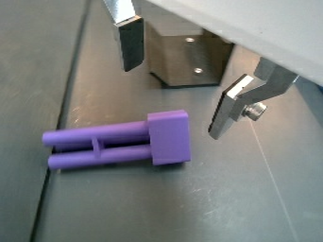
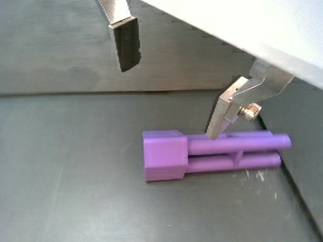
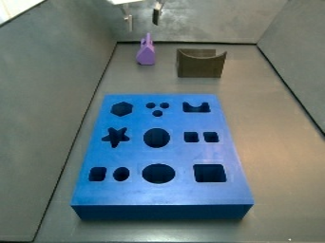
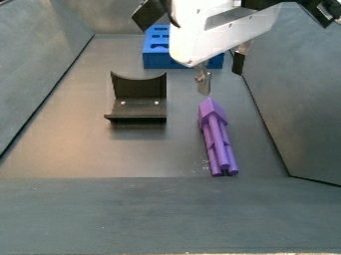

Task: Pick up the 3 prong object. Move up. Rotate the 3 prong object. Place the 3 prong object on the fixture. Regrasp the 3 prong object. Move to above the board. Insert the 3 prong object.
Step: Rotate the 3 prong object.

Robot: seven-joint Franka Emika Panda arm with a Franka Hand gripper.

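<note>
Grey tray floor (image 4: pixel 80 149) lies under me; my gripper (image 1: pixel 177 80) hangs over the 3 prong object (image 1: pixel 120 144), fingers (image 2: pixel 125 43) spread wide, gripping nothing, fixture (image 4: pixel 136 97) nearby.

The 3 prong object (image 4: pixel 217 136), a light-purple block with prongs at one end, lies flat on the floor beneath the open tool (image 4: pixel 220 72). The dark fixture (image 4: pixel 136 99) stands beside it, notch upward. The blue board (image 3: pixel 160 153) lies apart.
</note>
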